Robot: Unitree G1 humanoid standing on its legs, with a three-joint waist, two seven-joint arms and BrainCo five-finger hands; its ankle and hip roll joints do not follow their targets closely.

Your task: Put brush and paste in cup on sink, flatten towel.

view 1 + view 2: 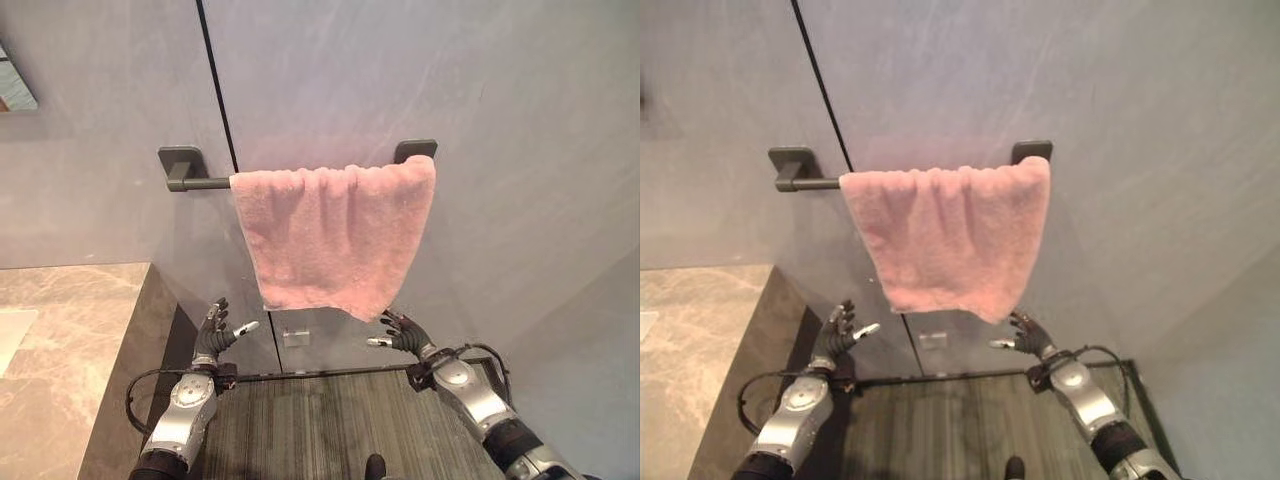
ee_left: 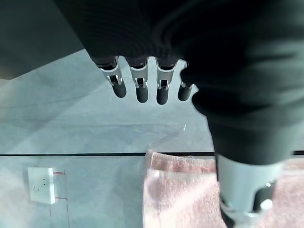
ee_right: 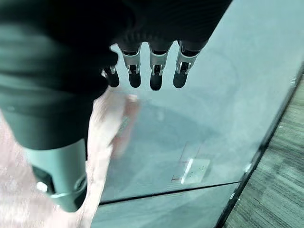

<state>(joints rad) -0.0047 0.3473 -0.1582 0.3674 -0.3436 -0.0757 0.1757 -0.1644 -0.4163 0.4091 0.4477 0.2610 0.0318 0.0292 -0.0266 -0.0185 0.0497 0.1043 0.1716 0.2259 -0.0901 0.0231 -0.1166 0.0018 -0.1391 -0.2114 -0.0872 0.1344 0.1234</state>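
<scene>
Nearest you, your left hand [image 1: 214, 334] and right hand [image 1: 404, 334] are both raised below the towel's bottom edge, fingers relaxed and spread, gripping nothing and not touching the cloth, with the marble counter [image 1: 70, 330] off to your left. Above them the pink towel [image 1: 335, 238] hangs bunched and uneven over the dark towel bar [image 1: 200, 183] on the grey wall [image 1: 520, 150], crowded toward the bar's right end, its lower hem slanting down to the right and a white wall socket [image 1: 295, 338] just below it.
</scene>
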